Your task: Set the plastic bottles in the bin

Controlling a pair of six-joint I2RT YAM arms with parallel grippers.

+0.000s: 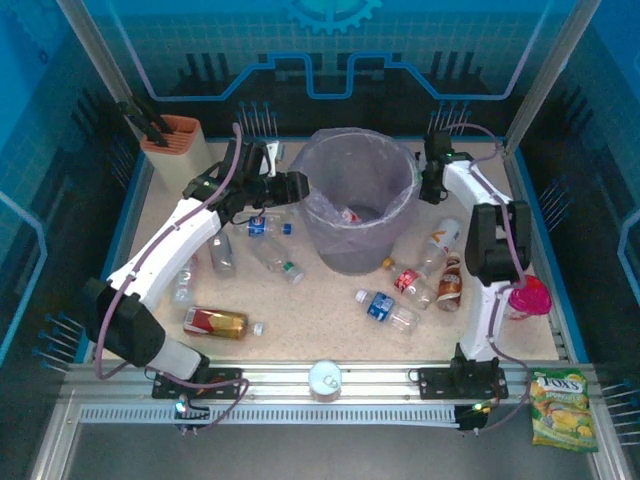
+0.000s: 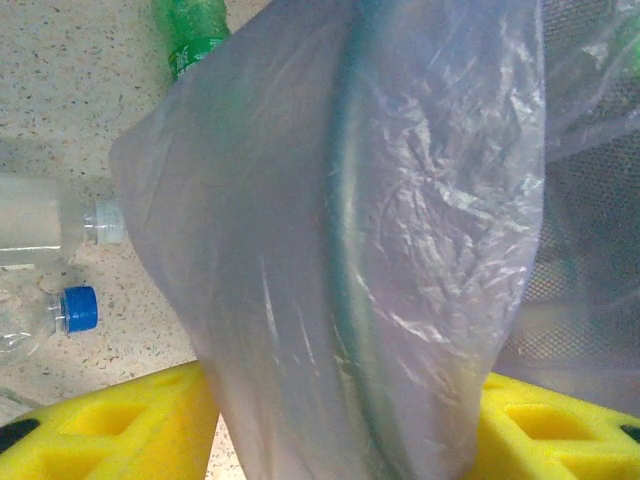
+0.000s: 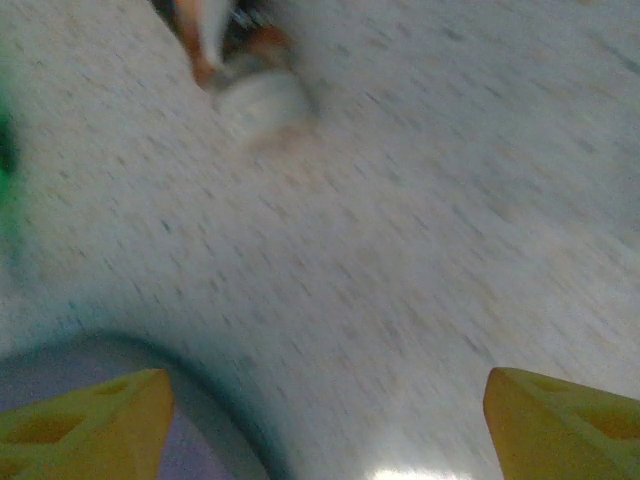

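Left gripper [image 1: 292, 186]: jaws apart, carrying nothing, at the left rim of the bin [image 1: 350, 252], liner between them. Blue-labelled bottle [image 1: 268, 227] lies just nearward on the table, long axis running left-right. Right gripper [image 1: 432, 188] is wide, empty and farther away.

Grey-lavender on the bin [image 1: 350, 255], cloudy and see-through on its liner bag [image 2: 420, 250]. Speckled beige right across the table [image 1: 310, 340]. Amber-red and gold down the left bottle [image 1: 215, 322], clear with a blue label on the middle bottle [image 1: 380, 306], clear with red on the neighbouring bottle [image 1: 408, 280]. Beige under an orange top for the knife block [image 1: 180, 140]. Yellow-green on the candy bag [image 1: 560, 408], silver on the can [image 1: 326, 380].
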